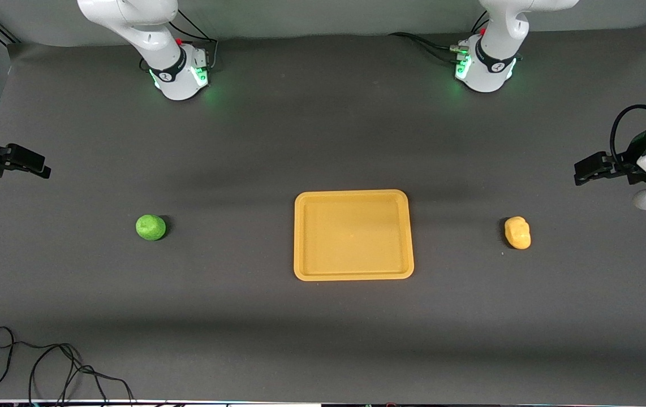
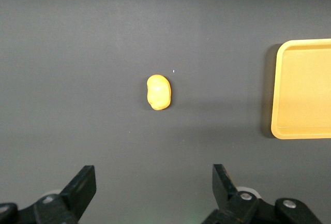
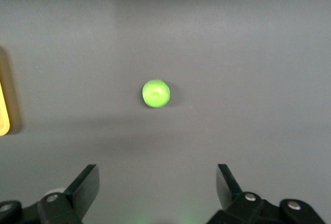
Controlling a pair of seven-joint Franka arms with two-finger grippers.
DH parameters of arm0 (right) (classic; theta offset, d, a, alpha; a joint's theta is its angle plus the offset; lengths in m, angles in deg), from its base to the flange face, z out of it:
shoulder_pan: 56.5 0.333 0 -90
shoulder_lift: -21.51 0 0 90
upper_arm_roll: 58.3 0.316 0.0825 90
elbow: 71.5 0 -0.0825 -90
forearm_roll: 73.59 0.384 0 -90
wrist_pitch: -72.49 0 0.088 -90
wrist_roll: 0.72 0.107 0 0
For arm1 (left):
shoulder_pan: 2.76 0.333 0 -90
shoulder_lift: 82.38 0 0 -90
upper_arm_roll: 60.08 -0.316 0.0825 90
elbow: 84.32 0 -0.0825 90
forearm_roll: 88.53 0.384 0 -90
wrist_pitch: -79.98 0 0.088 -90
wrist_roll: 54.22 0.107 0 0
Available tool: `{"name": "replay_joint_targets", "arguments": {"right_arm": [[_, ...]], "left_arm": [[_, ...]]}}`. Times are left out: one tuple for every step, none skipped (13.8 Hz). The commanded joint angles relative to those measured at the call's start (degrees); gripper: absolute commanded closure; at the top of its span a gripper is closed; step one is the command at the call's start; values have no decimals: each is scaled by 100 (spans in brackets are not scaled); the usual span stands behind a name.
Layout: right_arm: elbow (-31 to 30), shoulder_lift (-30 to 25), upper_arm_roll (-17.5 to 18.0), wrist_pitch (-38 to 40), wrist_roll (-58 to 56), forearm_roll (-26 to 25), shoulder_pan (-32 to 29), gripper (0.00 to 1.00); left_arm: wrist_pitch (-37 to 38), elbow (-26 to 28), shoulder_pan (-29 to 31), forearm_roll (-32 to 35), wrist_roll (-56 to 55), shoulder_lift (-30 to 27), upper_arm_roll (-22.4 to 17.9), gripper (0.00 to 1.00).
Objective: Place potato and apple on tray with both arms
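The orange-yellow tray (image 1: 353, 273) lies flat in the middle of the table with nothing on it. The green apple (image 1: 150, 227) rests on the dark mat toward the right arm's end, and the lumpy yellow potato (image 1: 517, 232) toward the left arm's end. My right gripper (image 1: 40, 167) hangs open over bare mat at its end of the table, and its wrist view shows the apple (image 3: 155, 93) well clear of the fingers. My left gripper (image 1: 583, 171) hangs open the same way; its wrist view holds the potato (image 2: 159, 92) and a corner of the tray (image 2: 282, 128).
Both arm bases (image 1: 181, 76) (image 1: 484, 70) glow green along the table edge farthest from the front camera. A loose black cable (image 1: 46, 367) coils on the mat near the front edge, toward the right arm's end.
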Motion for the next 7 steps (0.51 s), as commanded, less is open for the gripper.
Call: {"name": "replay_joint_targets", "arguments": {"right_arm": [[153,64,-6,172,-19,51,36,0],[135,46,-6,172,-19,60,36,0],[135,46,-6,172,-19,60,45,0],[126,37,2,172,-19,60,45,0],[126,28,-6,172,-28,60,80,0],[126,20,-6,172,-28,51,98,0],[135,20,-6,163,-28,34,107,0]], "left_arm": [[-85,73,-7,47,101,-55,-30,0],[-94,125,2,82,101,-73,-30,0],[-138,308,54,82,101,-116,-39,0],[-434,606,98,82,101,-204,-30,0],[-759,931,116,82,101,-292,-30,0],[-997,1152,134,82,101,-345,-30,0],[-1199,1311,134,82,101,-336,-30,0]]}}
